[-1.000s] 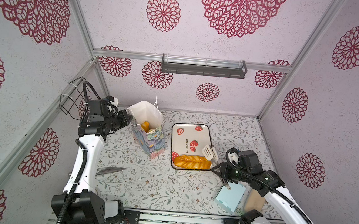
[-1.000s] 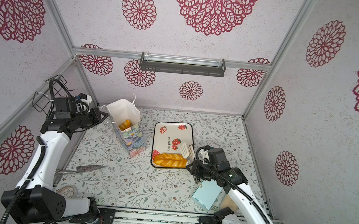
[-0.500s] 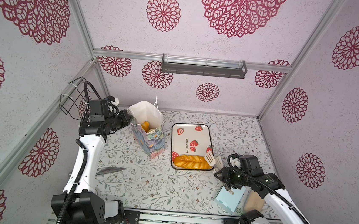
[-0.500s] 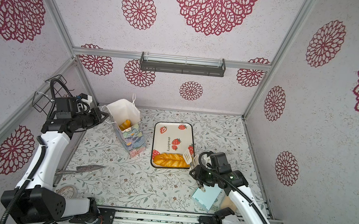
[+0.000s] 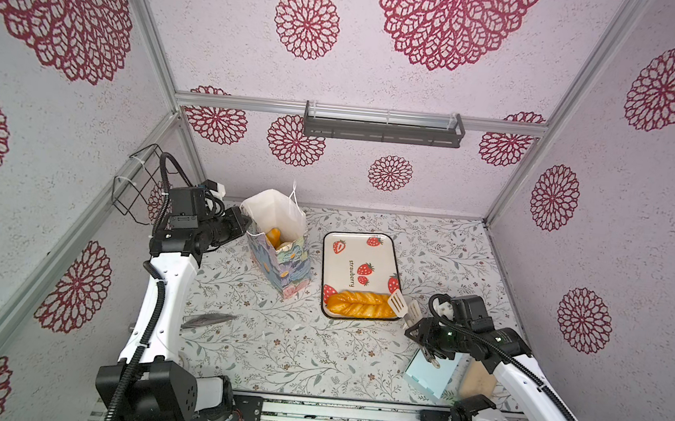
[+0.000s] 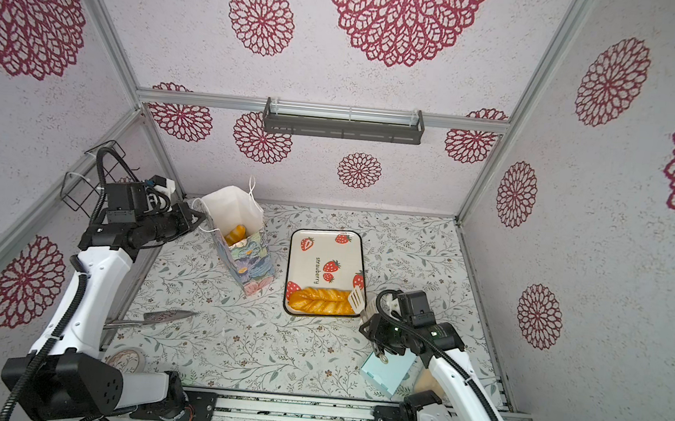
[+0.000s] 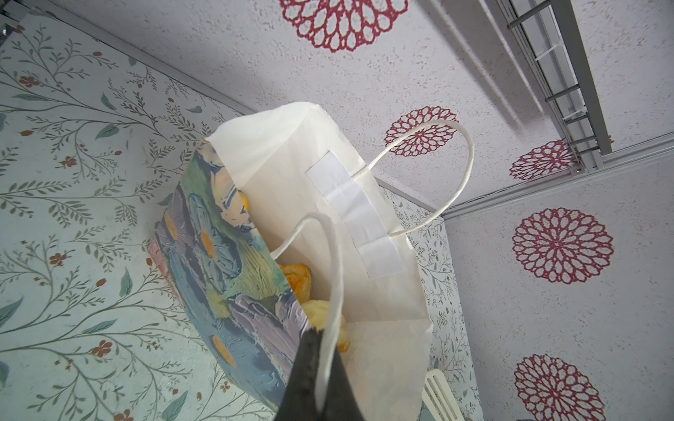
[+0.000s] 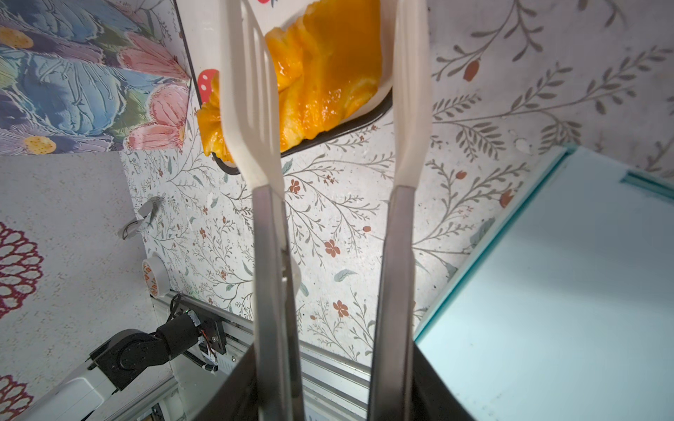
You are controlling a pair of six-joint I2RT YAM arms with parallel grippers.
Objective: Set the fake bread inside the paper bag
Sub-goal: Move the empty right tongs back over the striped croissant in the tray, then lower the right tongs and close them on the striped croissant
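Note:
The paper bag [image 5: 281,265] [image 6: 248,262] stands open left of the tray, with golden fake bread [image 5: 273,237] [image 7: 297,279] inside. My left gripper [image 5: 243,222] [image 7: 321,350] is shut on the bag's near cord handle [image 7: 333,291]. A long braided loaf [image 5: 356,305] [image 6: 319,301] [image 8: 328,73] lies along the front of the strawberry tray [image 5: 349,246]. My right gripper [image 5: 421,331] [image 8: 335,364], part open, holds metal tongs [image 5: 402,307] [image 8: 251,109]. Their white tips stand apart around the loaf's right end.
A light blue flat box [image 5: 432,374] and a beige flat piece [image 5: 479,382] lie under my right arm at the front right. A grey metal tool [image 5: 209,319] and a tape roll [image 6: 127,357] lie front left. A wire basket [image 5: 138,185] hangs on the left wall.
My right gripper has drawn the tongs a little toward the front and right, and their tips have spread wider. The left arm and the bag have not moved.

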